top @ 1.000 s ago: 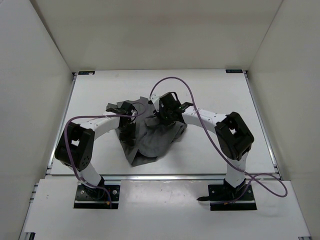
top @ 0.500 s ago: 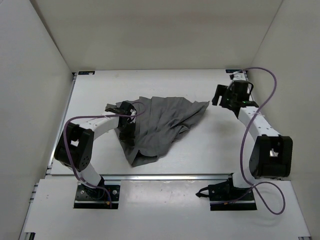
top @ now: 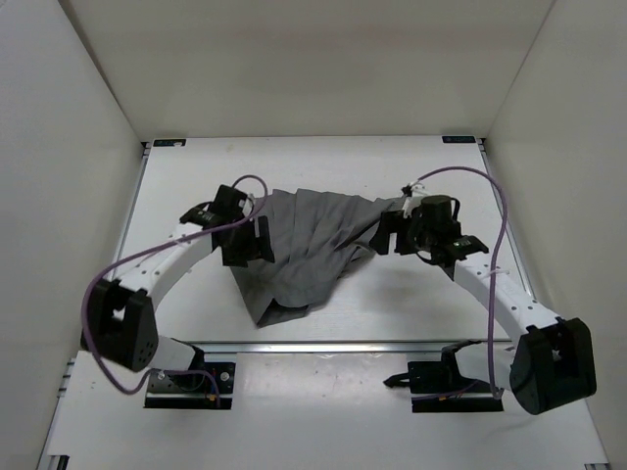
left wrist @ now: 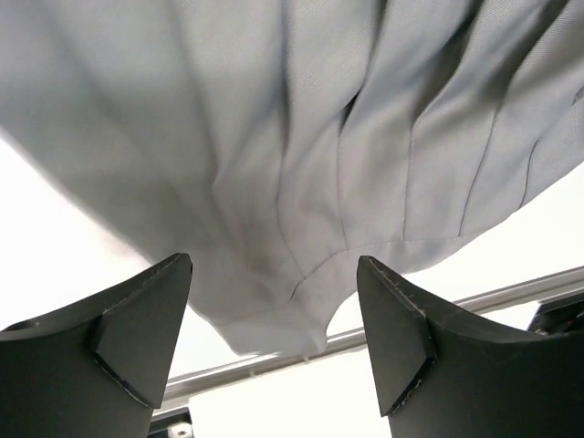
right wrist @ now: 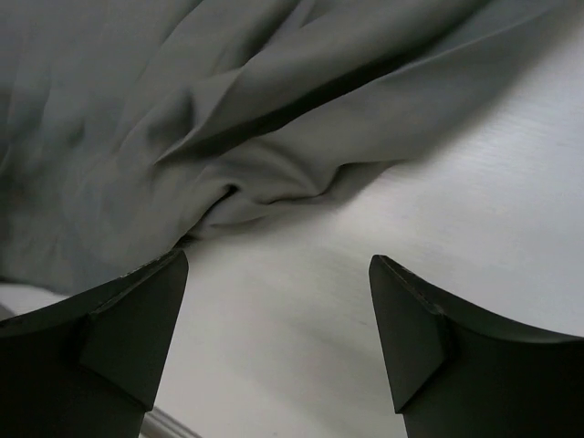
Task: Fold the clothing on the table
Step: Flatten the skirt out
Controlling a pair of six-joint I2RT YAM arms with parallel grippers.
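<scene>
While both pairs of jaws stand wide apart with nothing between them, the left jaws hover over the pleated folds of the clothing (left wrist: 319, 137), and the right jaws hang above bare tabletop (right wrist: 456, 182) just beside a rumpled edge of the fabric. Seen from above, the dark-grey garment fans across the middle of the tabletop, narrowing toward the metal rail (top: 343, 345) at the near edge, between the left arm (top: 167, 259) and the right arm (top: 490, 289).
</scene>
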